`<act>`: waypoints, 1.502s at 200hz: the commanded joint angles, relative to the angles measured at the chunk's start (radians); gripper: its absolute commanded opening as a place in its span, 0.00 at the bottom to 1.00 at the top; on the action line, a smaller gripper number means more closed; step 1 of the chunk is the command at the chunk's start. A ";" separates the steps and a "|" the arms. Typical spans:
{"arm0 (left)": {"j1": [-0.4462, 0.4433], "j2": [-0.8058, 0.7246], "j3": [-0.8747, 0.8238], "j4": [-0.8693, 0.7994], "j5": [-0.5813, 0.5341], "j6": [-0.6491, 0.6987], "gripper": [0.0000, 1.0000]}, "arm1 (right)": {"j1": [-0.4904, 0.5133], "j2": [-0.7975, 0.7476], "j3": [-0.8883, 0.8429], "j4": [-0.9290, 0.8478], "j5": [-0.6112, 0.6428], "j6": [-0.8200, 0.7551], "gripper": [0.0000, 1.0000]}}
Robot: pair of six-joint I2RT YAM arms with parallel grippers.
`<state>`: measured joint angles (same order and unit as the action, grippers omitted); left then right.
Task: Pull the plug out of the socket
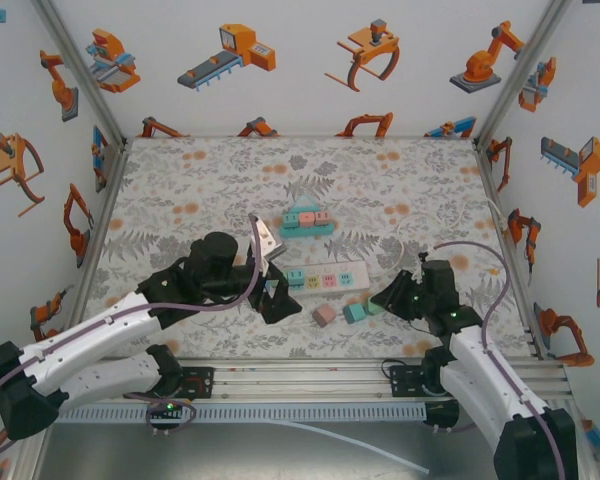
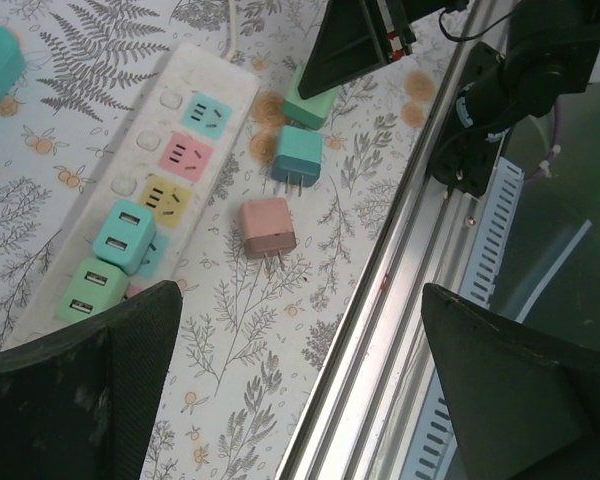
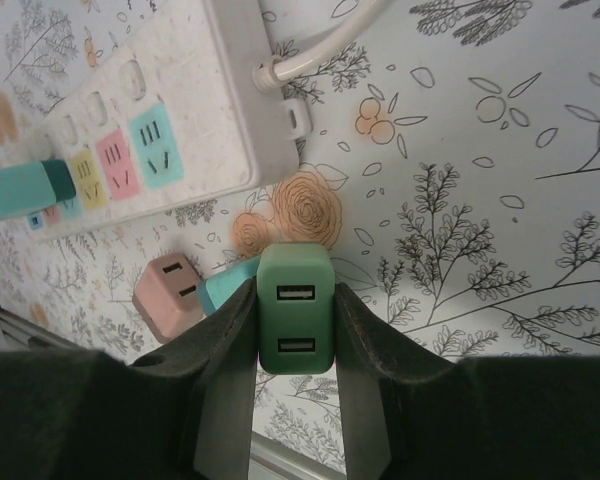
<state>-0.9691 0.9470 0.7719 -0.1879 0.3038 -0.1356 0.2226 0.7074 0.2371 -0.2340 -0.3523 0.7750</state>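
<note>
Right gripper (image 3: 295,292): fingers clamped on both flanks of the green plug (image 3: 295,330), its two USB ports facing the wrist camera; the plug is out of the strip (image 1: 330,277) and sits just off the strip's cord end, toward the near edge of the table (image 1: 180,180), right of centre; I cannot tell whether it touches the surface.

Left gripper (image 2: 298,292): fingers spread wide, holding nothing, hovering over the strip's left end near the near edge.

Strip: lies lengthwise along the near edge, about centre; seated teal plug (image 2: 125,235) and seated green plug (image 2: 85,290) stand side by side in its left end; the blue, pink and yellow sockets toward the cord end are vacant.

Loose items: pink plug (image 2: 268,225) and teal plug (image 2: 298,155) lie on their sides between the strip and the near edge, prongs exposed, close together but apart; the teal one is just beside the held green plug.

Teal strip (image 1: 307,228): carries blocks on top; lies behind the white strip, toward the table's middle.
</note>
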 commanded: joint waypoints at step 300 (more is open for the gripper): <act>0.128 -0.135 -0.203 -0.063 -0.810 -0.486 0.97 | 0.119 0.073 0.354 0.430 -0.265 -0.863 0.89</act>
<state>-0.8707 0.8169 0.5842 -0.2489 -0.5350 -0.5308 0.2779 0.7586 0.5507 0.0589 -0.4709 0.2096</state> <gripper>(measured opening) 0.972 0.850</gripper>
